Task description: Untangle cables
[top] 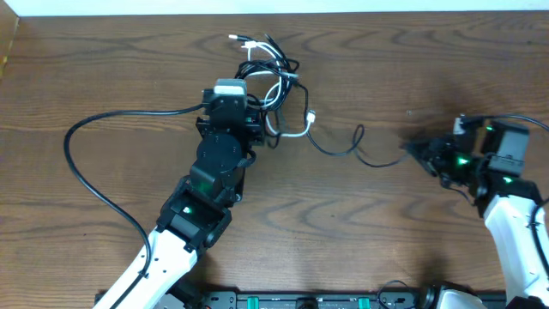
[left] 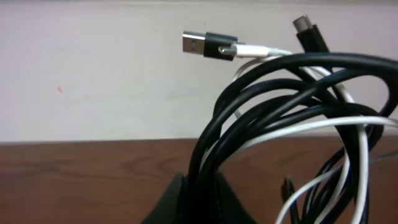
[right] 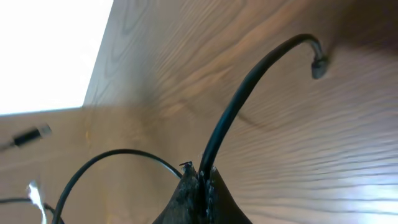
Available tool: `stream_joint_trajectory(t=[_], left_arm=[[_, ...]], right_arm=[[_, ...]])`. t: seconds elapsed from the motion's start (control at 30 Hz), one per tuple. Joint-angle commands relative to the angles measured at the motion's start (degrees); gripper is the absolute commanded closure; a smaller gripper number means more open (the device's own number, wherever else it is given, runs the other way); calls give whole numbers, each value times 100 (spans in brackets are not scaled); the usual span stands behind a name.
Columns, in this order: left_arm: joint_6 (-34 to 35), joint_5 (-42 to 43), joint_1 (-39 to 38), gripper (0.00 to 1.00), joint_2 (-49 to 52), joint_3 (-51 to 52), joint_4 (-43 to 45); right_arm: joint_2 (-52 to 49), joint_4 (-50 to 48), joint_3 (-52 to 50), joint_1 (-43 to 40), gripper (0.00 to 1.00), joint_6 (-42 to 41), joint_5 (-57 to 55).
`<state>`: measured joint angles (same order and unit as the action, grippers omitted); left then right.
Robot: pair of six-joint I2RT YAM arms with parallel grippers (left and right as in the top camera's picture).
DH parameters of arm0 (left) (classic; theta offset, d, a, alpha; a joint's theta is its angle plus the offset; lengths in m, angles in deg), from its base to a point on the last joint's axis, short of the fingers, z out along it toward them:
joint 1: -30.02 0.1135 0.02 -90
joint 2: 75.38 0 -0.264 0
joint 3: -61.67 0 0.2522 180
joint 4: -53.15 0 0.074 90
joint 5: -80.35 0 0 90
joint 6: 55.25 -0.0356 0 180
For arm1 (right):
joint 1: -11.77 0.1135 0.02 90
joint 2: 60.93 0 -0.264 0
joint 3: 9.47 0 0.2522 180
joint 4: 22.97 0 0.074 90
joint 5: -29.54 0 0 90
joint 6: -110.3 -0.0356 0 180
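Note:
A tangle of black and white cables hangs in the air over the upper middle of the wooden table. My left gripper is shut on black strands of the bundle; in the left wrist view the black loops rise from its jaws, with a white cable's USB plug on top. One black cable runs right from the tangle to my right gripper. The right wrist view shows that gripper shut on this cable, whose small plug end curves up free.
The thick black robot wire loops over the table's left half. The table's back edge meets a white wall. Bare wood lies between the two arms.

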<state>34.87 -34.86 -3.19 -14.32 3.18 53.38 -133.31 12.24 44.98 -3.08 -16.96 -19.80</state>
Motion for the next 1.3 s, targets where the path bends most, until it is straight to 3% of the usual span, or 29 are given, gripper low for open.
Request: stream_joint_trajectory(t=[0.0,0.23,0.43,0.53,0.57,0.73,0.97,1.27], left_arm=[[-1432,-146,2,93,-116,-98,-166],[-2520,-149,2,92,-116,-98,-940],[-2647,-144,2,93,-116,-98,-1099],[-2649,-142,2,92,-116,-98,-1104],[-2649,-142,2,93,-116,-98,-1123],[-2649,-125,2,92,-116,-98,-1368],[-2649,37,-37,93,-116,-98,-1519],[-2649,1753,-153,92,-96,-98,-1532]], right_arm=[[-11,24,42,-527,99,479,0],[-11,-116,42,-1506,99,721,0],[-11,-190,42,-2214,99,828,234],[-11,-197,42,-2347,39,1515,938],[-11,-197,42,-2345,30,1716,1123],[-11,-192,42,-2240,14,2577,2232],[-11,-195,42,-1814,11,3257,3346],[-11,-201,42,72,10,4411,3279]])
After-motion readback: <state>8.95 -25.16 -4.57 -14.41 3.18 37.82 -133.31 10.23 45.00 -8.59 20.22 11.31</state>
